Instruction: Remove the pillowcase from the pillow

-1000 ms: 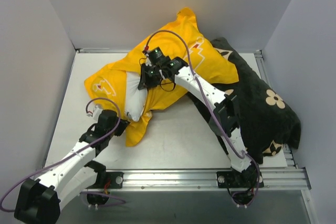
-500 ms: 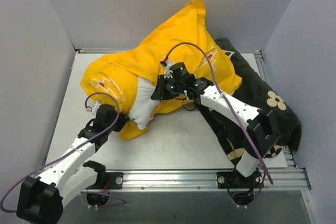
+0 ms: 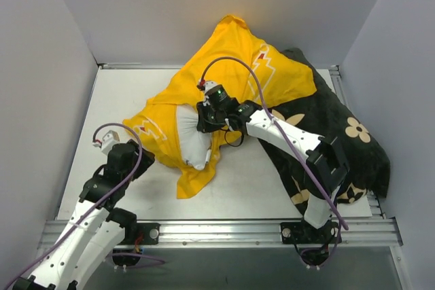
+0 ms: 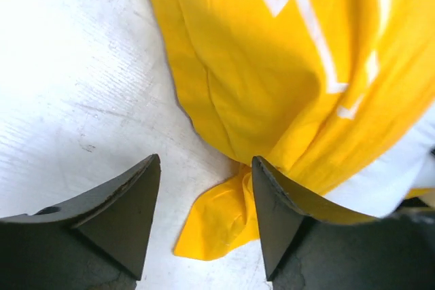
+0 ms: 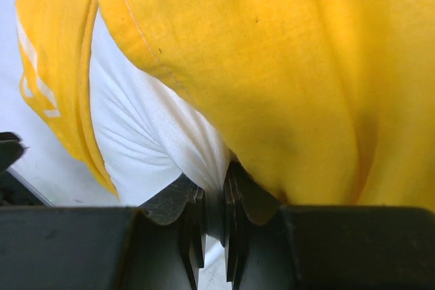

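- Pillowcase [image 3: 238,73] at centre of tabletop [image 3: 122,93], bunched up toward far edge, partly on black pillow [image 3: 340,134].
- pillow [image 3: 192,137]: white end exposed at case's near-left opening.
- right jaws clamped on pillow fabric.
- left jaws apart, gripping nothing, toward tabletop's left edge, case flap just ahead.

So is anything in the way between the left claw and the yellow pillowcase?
Nothing visible is. The open left gripper sits right at the edge of the pillowcase, with a yellow flap lying just beyond its fingertips. The right gripper pinches the white pillow farther along, not in that gap.
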{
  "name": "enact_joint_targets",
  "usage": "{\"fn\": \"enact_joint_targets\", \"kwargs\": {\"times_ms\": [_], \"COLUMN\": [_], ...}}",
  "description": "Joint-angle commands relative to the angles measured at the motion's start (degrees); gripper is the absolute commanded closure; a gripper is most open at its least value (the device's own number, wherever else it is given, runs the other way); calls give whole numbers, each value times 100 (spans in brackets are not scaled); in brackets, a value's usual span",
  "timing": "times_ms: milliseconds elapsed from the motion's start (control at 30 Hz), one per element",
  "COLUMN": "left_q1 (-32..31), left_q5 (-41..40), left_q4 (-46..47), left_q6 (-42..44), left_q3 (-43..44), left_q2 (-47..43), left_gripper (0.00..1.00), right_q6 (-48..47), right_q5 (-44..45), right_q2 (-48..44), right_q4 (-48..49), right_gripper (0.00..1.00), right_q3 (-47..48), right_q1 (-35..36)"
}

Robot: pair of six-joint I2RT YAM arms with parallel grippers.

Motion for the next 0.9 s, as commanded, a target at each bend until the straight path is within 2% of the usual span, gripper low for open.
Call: {"fn": "enact_joint_targets", "kwargs": {"times_ms": [0,133,200,367,600,867], "left_q1": [6,6,-3,-126,-232,-232], "left_q5": [-39,206,469,936,1139,779], "left_q4": [-321,-85,230,952,1910,1981], "left_q6": [793,1582,1786,2235,2446,2446], "left_q3": [834,1346,1530,1786,1620,1233], "left_q2": [-187,110,576,1568,2054,2194], "left_gripper": [34,24,20,15,14,18], "right_q6": [-248,-336,-371,-450,-512,-538], "right_q5": [811,917,1126,1356,1558,1602], "right_q2": [-24,20,38,99,240,196], "right_q4": [-264,-396,-431,-598,-739,-765], "right_gripper": [100,100,100,100,100,100], "right_q3": [444,532,593,760,954,936], "right_q1": [-34,63,159,379,669,722]}}
